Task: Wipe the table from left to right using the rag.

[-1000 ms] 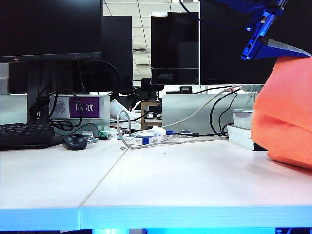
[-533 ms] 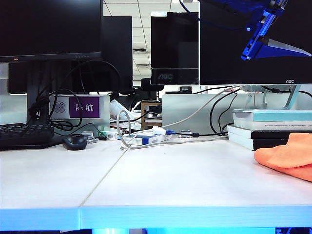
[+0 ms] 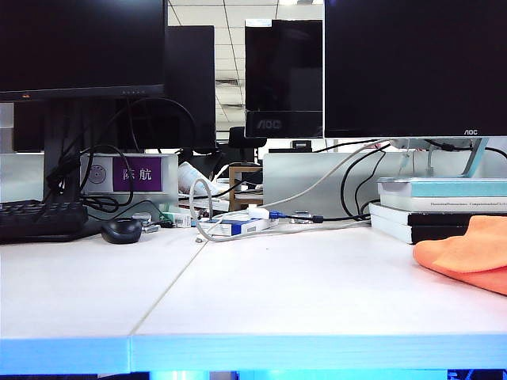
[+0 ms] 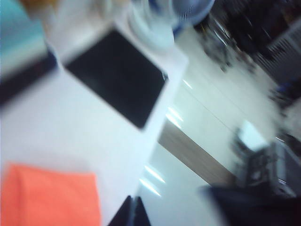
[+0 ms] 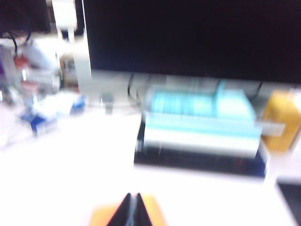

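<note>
The rag (image 3: 467,253) lies loose on the white worktop (image 3: 261,293) at about 3 o'clock in the exterior view, just in front of the stack of books (image 3: 432,207); nothing grips it. Neither arm appears in that view. Both wrist views are blurred. The left claw (image 4: 133,212) hangs above the worktop's edge, tips pressed together and empty, with the rag (image 4: 49,195) beside it. The right claw (image 5: 132,209) is likewise pressed together and empty, above the rag (image 5: 127,215) and facing the books (image 5: 200,132). A black mouse (image 3: 121,230) sits at 9 o'clock.
</note>
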